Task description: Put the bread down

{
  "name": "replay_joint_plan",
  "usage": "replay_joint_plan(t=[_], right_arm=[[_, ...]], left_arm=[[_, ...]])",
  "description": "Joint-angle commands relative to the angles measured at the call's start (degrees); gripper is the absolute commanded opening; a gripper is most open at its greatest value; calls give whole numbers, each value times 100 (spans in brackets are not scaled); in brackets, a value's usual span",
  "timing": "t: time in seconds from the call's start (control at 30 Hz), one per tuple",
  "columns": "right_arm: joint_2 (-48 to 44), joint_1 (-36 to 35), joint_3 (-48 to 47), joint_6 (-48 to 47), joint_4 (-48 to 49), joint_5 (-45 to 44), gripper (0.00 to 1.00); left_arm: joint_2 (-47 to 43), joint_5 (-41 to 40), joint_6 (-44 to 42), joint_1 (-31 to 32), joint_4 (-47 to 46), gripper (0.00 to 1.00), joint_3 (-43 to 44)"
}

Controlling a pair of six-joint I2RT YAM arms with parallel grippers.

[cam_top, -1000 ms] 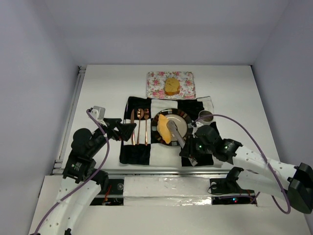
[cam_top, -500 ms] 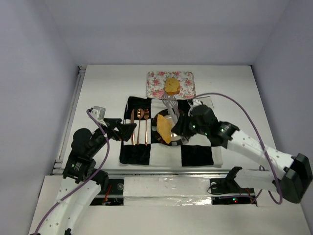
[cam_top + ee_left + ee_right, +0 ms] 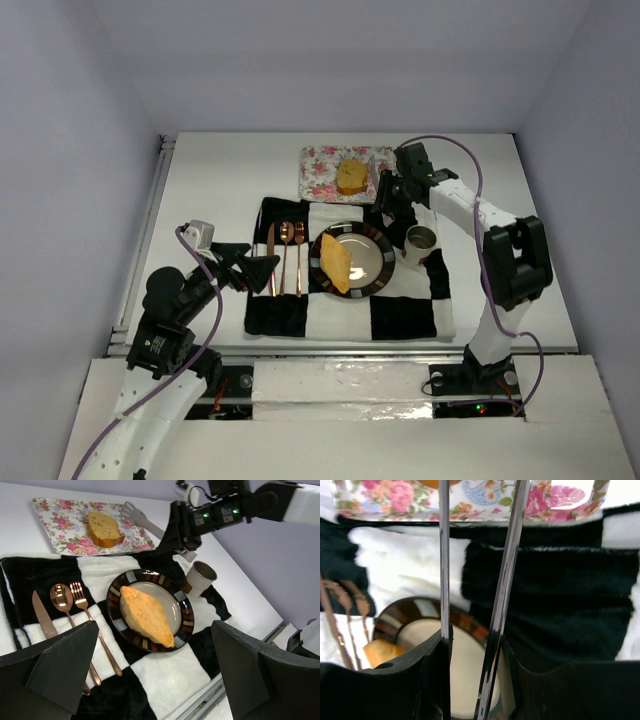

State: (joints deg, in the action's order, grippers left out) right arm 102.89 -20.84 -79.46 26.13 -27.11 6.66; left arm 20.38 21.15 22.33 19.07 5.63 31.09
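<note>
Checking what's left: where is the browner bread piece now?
Top view: the browner bread lies on the floral tray, beyond the checkered mat, just left of the tongs in the right gripper.

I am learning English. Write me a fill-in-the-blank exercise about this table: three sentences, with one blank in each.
1. The elongated bread piece lies on the round ____.
2. The toasted bread piece rests on a tray patterned with ____.
3. Between the knife and the fork lies the ____.

Missing words: plate; flowers; spoon.
</note>
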Motion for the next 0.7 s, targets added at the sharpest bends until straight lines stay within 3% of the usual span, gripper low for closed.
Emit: replay_joint_plan(t=[0.0, 0.33, 0.53, 0.67], right_arm=[[362, 63, -726, -406, -364, 433, 44], [1285, 168, -1309, -416, -348, 1065, 43], [1146, 168, -1081, -346, -93, 1224, 21], [349, 168, -738, -266, 118, 1136, 16]], left_arm=[[-96, 162, -18, 18, -352, 97, -50], [-236, 127, -18, 18, -361, 97, -51], [-193, 109, -9, 18, -352, 97, -42], [-157, 91, -9, 18, -352, 97, -42]])
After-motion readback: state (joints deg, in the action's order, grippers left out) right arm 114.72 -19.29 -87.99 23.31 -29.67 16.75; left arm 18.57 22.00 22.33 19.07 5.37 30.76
